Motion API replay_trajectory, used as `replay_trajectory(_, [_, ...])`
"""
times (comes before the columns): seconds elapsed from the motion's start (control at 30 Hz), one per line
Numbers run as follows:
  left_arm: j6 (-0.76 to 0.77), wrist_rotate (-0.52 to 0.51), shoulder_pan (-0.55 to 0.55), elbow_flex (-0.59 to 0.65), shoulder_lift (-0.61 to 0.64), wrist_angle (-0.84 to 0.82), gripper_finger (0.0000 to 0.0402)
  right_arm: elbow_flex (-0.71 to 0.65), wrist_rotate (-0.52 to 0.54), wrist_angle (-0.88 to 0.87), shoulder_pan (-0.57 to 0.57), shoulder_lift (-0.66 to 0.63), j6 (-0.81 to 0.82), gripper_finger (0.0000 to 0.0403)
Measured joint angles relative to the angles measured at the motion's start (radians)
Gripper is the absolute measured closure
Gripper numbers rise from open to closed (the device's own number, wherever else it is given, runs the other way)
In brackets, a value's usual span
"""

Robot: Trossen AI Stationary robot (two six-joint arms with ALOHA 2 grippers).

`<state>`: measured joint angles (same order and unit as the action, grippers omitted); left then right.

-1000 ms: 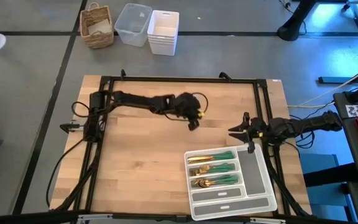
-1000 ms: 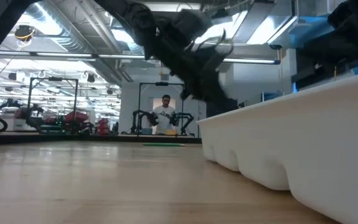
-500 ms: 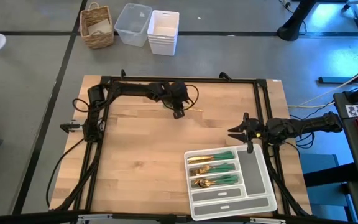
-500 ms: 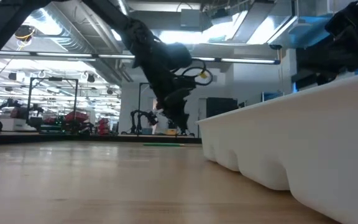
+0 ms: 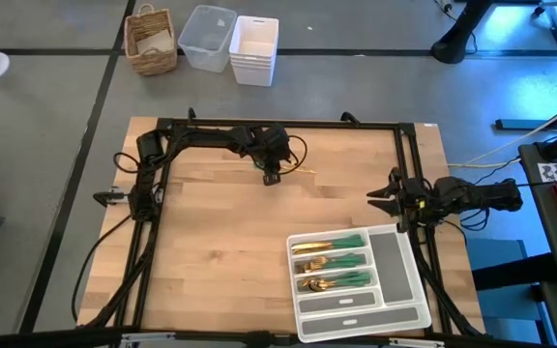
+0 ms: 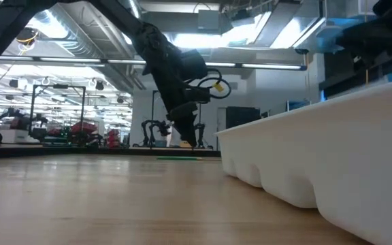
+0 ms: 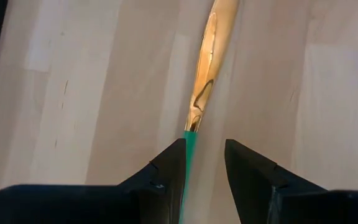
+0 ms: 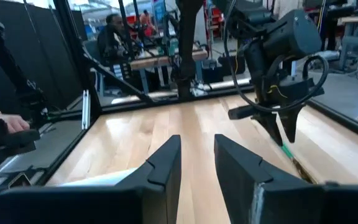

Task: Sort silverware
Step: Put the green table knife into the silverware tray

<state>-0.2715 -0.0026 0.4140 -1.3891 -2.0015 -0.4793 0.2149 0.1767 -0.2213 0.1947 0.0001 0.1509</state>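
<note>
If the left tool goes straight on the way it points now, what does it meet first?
The left tool points down at the table. Between its open fingers lies the green handle of a gold-headed piece of silverware, so it would probably meet that handle first; the remaining height is unclear.

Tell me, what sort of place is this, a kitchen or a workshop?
Most likely a robotics lab or test hall, not a kitchen. Beyond the wooden table stand more robot arms on frames, under bare ceiling pipes. A person sits at another workbench, and storage bins sit on the concrete floor.

Grey floor (image 5: 46, 106); wicker basket (image 5: 151, 41) beside white bins (image 5: 254, 50)
</note>
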Motion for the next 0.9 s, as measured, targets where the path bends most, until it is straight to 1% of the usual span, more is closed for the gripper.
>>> replay_trajectory(0.13, [-0.029,-0.001,0.0,0.0,-0.016,0.018,0.0298,0.001,0.003,-0.024,0.001,0.002,0.0,0.0304])
replay_trajectory(0.23, [-0.03,-0.009,0.0,0.0,-0.03,0.039,0.0298,0.001,0.021,-0.053,0.001,0.002,0.0,0.0304])
replay_trajectory(0.4, [-0.033,-0.011,0.011,0.0,-0.043,0.075,0.0298,0.001,0.023,-0.062,0.001,0.002,0.002,0.0304])
replay_trajectory(0.6, [-0.024,-0.009,0.021,0.0,-0.057,0.065,0.0298,0.001,0.022,-0.069,0.001,0.002,0.006,0.0304])
replay_trajectory(0.9, [-0.025,-0.001,0.022,-0.005,-0.113,0.077,0.0298,0.001,0.023,-0.076,0.001,0.002,0.007,0.0304])
